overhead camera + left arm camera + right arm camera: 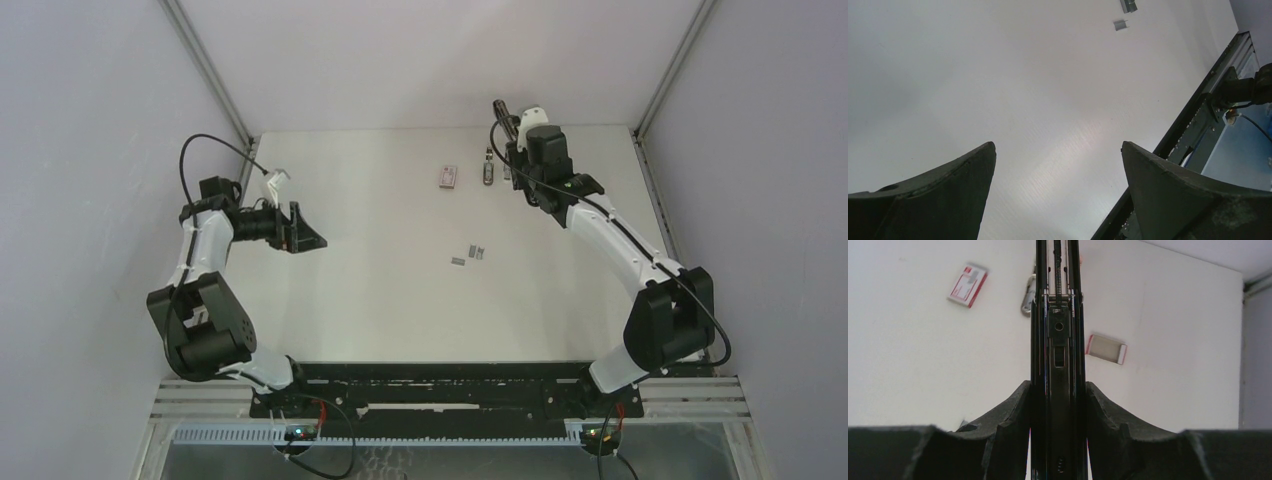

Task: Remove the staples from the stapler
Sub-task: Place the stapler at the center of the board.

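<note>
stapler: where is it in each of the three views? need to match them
Top external: stapler at the far right of the table, in the right gripper.
Left wrist: not in it.
Right wrist: stapler dead centre, vertical in frame, clamped.
Shared landmark: pink-and-white box, left of the stapler in top and right wrist views.

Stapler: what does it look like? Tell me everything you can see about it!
The slim, long black stapler has shiny sides, a silvery metal track down its middle and a thin coiled spring toward its far end. It points straight away from the wrist camera, at the far side of the white table. The right gripper pinches it, one dark finger pressed against each side.
</note>
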